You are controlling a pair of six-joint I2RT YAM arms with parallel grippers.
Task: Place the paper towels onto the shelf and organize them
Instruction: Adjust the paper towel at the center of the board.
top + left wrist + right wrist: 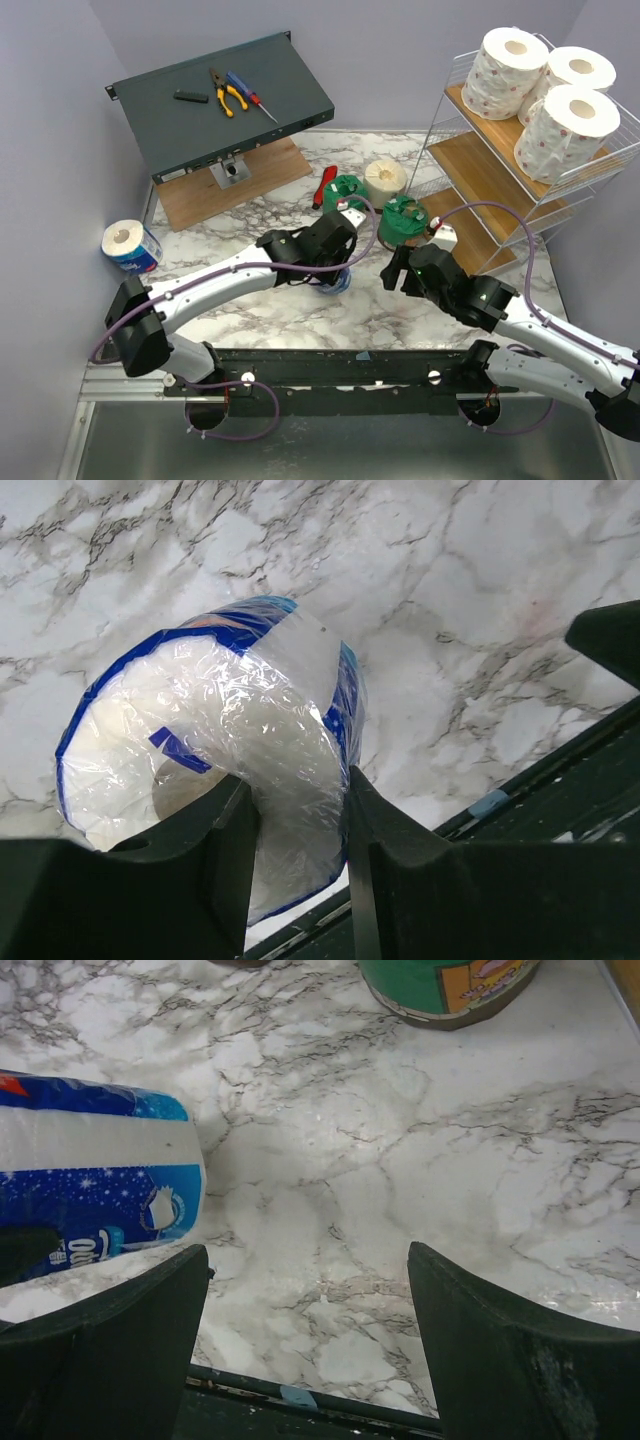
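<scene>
Left wrist view: the left pincer [298, 815] pinches a blue-wrapped roll [190, 710], seemingly through its core, toward the tabletop's [300, 320] near edge; the shelf [478, 160] stands at the far right corner, nearer the wide-open right pincer [305, 1260].

The left arm [220, 275] reaches forward and bends low toward the middle, its jaws pinched tight on a blue-wrapped roll [200, 730], while the right arm [560, 345] stretches in from the other side, its jaws wide apart and holding nothing.
</scene>
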